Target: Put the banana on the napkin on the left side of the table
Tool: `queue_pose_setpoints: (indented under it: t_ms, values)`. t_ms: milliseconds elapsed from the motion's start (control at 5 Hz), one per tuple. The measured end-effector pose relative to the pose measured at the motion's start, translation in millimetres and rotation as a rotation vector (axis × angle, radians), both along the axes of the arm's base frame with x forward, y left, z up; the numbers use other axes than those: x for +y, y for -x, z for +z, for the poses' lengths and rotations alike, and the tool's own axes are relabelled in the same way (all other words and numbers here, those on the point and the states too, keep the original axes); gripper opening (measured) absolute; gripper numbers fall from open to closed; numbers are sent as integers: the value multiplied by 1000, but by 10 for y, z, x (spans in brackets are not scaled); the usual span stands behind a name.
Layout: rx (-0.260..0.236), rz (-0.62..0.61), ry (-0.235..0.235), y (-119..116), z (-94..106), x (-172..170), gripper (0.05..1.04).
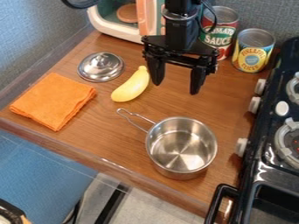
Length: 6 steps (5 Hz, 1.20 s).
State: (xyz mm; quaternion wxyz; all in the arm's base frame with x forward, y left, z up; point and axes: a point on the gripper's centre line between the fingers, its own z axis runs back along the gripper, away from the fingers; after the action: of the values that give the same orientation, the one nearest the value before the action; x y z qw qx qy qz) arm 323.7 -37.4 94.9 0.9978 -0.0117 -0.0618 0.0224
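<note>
Presently, the gripper (175,87) is released, its fingers apart; near it lies the banana (131,85), and farther from it lies the orange napkin (53,100).

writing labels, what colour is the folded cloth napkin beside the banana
The folded cloth napkin is plain orange, seen in the camera view.

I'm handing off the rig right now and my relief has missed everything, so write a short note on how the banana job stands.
Tool: open, holding nothing, hanging above the counter just right of the banana in the picture.
Banana: on the bare wood, between the tool and the folded orange napkin at picture left.
Done: no placement; the napkin is laid out, nothing on it.
Left: grasp the banana, carry it over, set it down, let go.
Watch: the metal lid sits close beside the banana.
</note>
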Motion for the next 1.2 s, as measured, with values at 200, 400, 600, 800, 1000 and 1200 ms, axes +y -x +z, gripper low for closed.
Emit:
queue_pose_setpoints:
  t_ms: [200,400,600,800,1000,1200]
  values:
    - [29,-1,1,14,-92,-5,999]
    - [19,27,23,-63,-114,157,999]
    - [-10,73,20,-239,-171,435,999]
    - [-29,112,17,-361,-244,711,999]
    - [-15,155,-9,-494,-342,937,999]
    - [3,170,-21,-532,-471,1013,999]
